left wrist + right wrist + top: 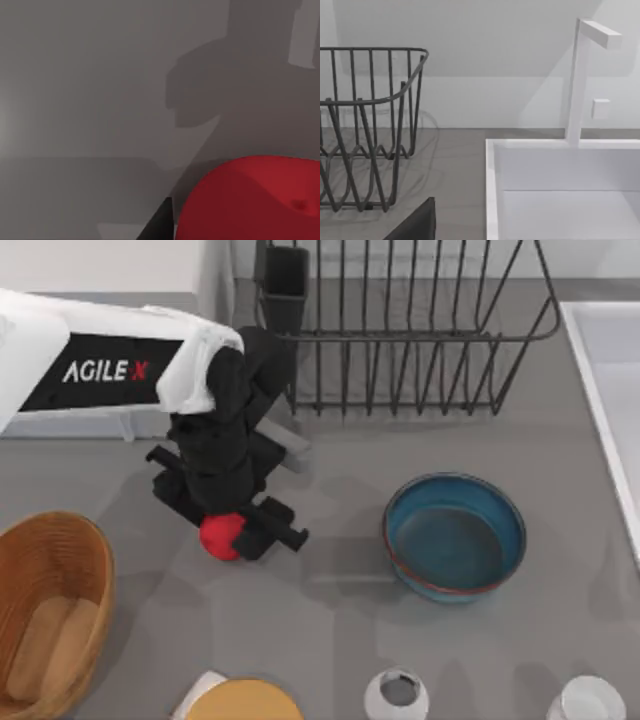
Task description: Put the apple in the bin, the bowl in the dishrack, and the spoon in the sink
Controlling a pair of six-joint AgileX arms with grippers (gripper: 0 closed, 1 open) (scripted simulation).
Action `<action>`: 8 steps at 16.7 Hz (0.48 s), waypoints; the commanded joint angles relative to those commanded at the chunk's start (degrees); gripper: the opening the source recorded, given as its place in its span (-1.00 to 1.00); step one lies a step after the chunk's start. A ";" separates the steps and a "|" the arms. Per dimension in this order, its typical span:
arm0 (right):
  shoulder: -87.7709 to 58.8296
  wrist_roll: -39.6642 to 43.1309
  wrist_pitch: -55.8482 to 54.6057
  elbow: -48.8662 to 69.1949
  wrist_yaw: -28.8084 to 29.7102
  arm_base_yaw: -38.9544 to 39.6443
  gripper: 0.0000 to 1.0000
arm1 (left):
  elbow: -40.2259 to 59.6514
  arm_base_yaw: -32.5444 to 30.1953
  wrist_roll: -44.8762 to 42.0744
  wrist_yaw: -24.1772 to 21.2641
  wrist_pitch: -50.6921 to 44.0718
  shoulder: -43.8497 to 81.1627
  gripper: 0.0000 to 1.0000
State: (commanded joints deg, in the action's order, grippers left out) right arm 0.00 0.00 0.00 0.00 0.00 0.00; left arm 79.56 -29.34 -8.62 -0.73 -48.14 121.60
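Left gripper (232, 537) sits clamped on the apple (219, 536), apparently just above the table (330, 640), well right of the bin (50, 615).

Right wrist view: grey table (455, 165) running back to a pale wall (485, 45).

Dishrack (367, 125) stands on the table at one side: black wire, upright bars under a curved top rail, zigzag wire along its base. It casts a faint shadow on the table beside it.

Sink (492, 165) at the other side, apart from the dishrack with bare table between. White raised rim, pale flat inside.

White tap (577, 80) rises from the sink's far rim, a straight post with a short arm at the top. Small white square block (601, 108) just beside the post.

A dark wedge (417, 225) pokes in at the near edge; what it is cannot be told.
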 joint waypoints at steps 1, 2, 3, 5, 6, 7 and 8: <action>0.00 0.00 0.00 0.00 0.00 0.00 1.00 | 0.00 0.00 0.00 0.00 0.00 0.00 -1.00; 0.00 0.00 0.00 0.00 0.00 0.00 1.00 | 0.00 0.00 0.00 0.00 0.00 0.00 -1.00; 0.00 0.00 0.00 0.00 0.00 0.00 1.00 | 0.00 0.00 0.00 0.00 0.00 0.00 -1.00; 0.00 0.00 0.00 0.00 0.00 0.00 1.00 | 0.00 0.00 0.00 0.00 0.00 0.00 -1.00; 0.00 0.00 0.00 0.00 0.00 0.00 1.00 | 0.00 0.00 0.00 0.00 0.00 0.00 -1.00; 0.00 0.00 0.00 0.00 0.00 0.00 1.00 | 0.34 0.17 -0.17 0.47 -0.35 -1.00 -1.00; 0.00 0.00 0.00 0.00 0.00 0.00 1.00 | 0.49 0.16 -0.19 0.47 -0.52 -1.04 -1.00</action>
State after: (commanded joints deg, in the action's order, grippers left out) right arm 0.00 0.00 0.00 0.00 0.00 0.00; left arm 80.05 -29.18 -8.81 -0.25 -48.67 120.56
